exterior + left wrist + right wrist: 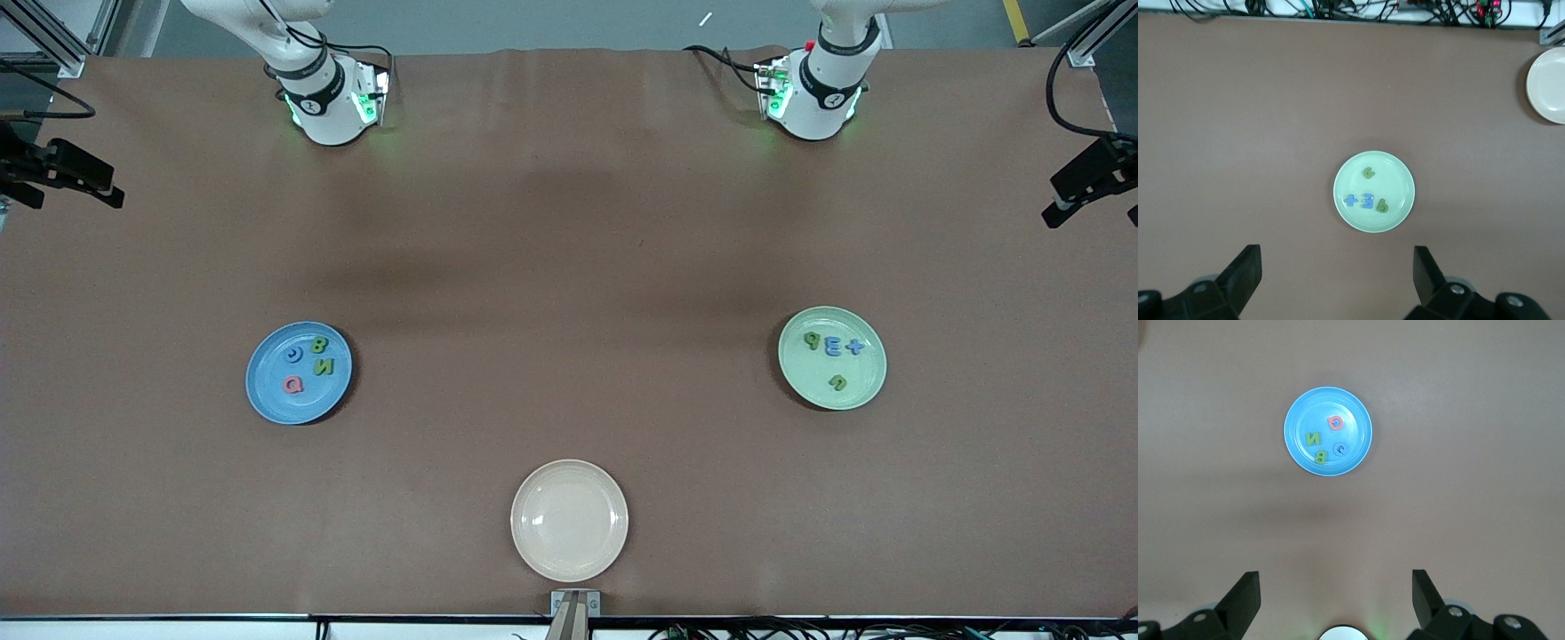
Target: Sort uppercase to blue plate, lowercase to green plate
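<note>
With four letters point(308, 362) lying on the blue plate point(267, 391) and four letters point(833, 354) on the green plate point(858, 391), the cream plate point(569, 520) at six o'clock bare, the left gripper point(1335, 280) and right gripper point(1335, 600) hung wide and empty, so both arms best waited clear.

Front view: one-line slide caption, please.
Four letters lie on the blue plate, four on the green plate; cream plate bare.

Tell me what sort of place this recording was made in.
Most likely a robotics lab bench. Two arms are mounted at one edge of a table covered in plain brown material, their black grippers hang at its sides, and cables run along its edge. The plates look like staged props.
</note>
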You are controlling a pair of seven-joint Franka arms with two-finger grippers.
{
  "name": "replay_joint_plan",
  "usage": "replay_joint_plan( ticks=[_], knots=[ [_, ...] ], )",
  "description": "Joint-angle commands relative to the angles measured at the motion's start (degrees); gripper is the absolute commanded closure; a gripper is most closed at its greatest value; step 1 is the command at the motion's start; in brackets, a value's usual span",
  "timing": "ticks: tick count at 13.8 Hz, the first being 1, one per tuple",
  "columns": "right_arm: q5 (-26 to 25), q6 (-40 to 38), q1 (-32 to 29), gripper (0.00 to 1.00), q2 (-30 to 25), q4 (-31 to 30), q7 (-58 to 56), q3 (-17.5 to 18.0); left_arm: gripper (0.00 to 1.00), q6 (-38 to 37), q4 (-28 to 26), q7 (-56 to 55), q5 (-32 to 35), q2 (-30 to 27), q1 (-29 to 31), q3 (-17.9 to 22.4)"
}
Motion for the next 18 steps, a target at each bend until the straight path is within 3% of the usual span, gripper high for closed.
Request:
replay_joint_plan(
  ticks=[1,8,12,18],
  knots=[
    [1.21,0.61,-0.07,0.00,-2.02,-2.10,0.13,-0.12,0.00,-2.48,4.99,-0.10,1.45,3.06,-0.40,-0.33],
    [1.30,1.31,0.11,0.00,-2.02,-1.84,0.58,0.14,0.00,-7.13,11.06,1.83,2.51,9.92,-1.72,-0.42],
    [1.30,1.32,0.11,0.00,-2.98,-1.66,0.23,0.06,0.00,-7.23,10.80,1.66,1.98,8.43,-1.19,-0.42],
    [1.30,1.40,0.02,0.00,-2.99,-1.75,-0.13,-0.03,0.00,-7.76,5.17,1.92,1.98,3.51,-0.84,-0.94]
  ],
)
